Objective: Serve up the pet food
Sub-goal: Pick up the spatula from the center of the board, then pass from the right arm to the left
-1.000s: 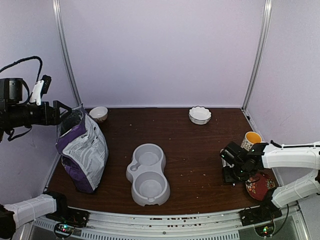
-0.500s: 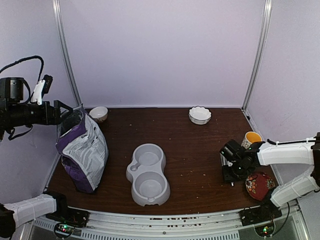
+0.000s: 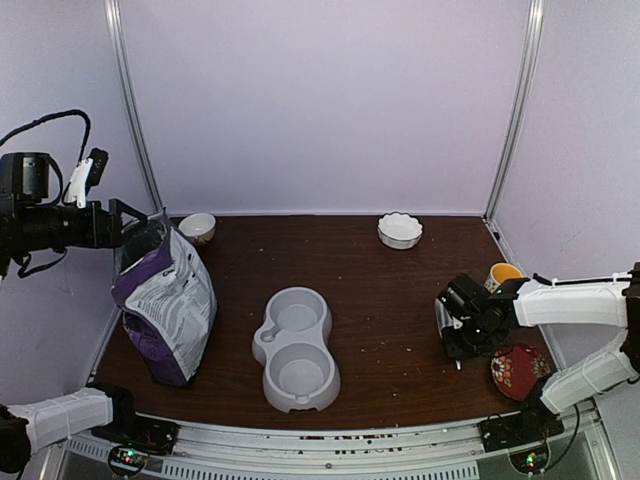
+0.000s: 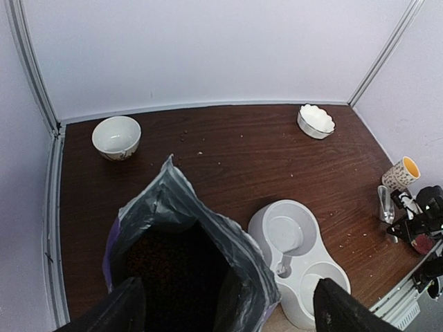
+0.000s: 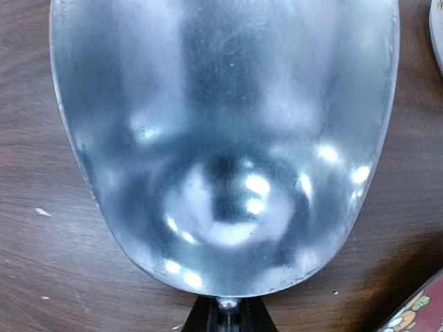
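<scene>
Meanwhile, open left gripper (image 4: 225,308) hovers over bagged kibble (image 4: 149,259); right gripper (image 5: 221,319) clamps empty scoop (image 5: 225,138).

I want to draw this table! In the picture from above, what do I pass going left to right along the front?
Purple pet food bag with white print → grey plastic double bowl → shiny metal scoop → round red patterned plate.

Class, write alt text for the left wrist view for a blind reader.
An open purple plastic bag of dark kibble pet food stands under the open left hand. Right of it sits an empty grey double bowl on the brown wooden table.
</scene>
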`<state>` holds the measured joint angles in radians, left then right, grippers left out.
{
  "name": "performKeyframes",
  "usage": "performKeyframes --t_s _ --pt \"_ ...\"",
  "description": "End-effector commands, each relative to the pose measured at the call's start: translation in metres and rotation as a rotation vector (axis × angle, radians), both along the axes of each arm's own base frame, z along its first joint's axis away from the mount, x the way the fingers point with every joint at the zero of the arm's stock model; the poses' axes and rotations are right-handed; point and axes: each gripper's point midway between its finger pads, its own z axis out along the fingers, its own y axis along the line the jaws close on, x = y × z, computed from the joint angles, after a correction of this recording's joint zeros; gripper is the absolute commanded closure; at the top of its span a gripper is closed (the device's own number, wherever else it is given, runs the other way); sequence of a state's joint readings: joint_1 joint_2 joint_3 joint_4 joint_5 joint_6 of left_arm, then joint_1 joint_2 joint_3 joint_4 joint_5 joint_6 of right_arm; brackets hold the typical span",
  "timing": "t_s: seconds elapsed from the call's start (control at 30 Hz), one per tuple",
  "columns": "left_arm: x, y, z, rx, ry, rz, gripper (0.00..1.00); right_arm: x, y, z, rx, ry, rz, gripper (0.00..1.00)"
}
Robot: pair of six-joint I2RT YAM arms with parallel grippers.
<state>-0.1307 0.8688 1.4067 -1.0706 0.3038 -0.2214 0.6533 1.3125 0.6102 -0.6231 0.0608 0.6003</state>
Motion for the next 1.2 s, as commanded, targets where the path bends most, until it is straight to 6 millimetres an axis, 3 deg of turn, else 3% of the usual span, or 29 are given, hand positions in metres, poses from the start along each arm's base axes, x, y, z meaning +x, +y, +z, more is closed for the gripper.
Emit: performKeyframes --t_s 0.0,0.27,0.53,0.77,1.17 --pt "0.002 -0.008 0.029 -0.036 -0.087 -0.043 0.14 0.021 0.020 0.040 0.011 -0.099 0.061 1.00" --pt "-0.003 -0.017 0.040 -0.037 -0.049 -0.061 0.17 0.040 0.065 0.123 0.050 -0.277 0.160 1.00" --pt "0.003 -0.057 0.033 -0.014 0.018 -0.160 0.22 0.035 0.118 0.183 0.074 -0.428 0.300 1.00" --pt "0.004 -0.106 0.020 -0.058 0.079 -0.303 0.26 0.024 0.157 0.209 0.042 -0.534 0.439 1.00" --pt "-0.020 -0.180 0.007 -0.156 0.153 -0.577 0.30 0.005 0.213 0.243 -0.028 -0.665 0.628 1.00"
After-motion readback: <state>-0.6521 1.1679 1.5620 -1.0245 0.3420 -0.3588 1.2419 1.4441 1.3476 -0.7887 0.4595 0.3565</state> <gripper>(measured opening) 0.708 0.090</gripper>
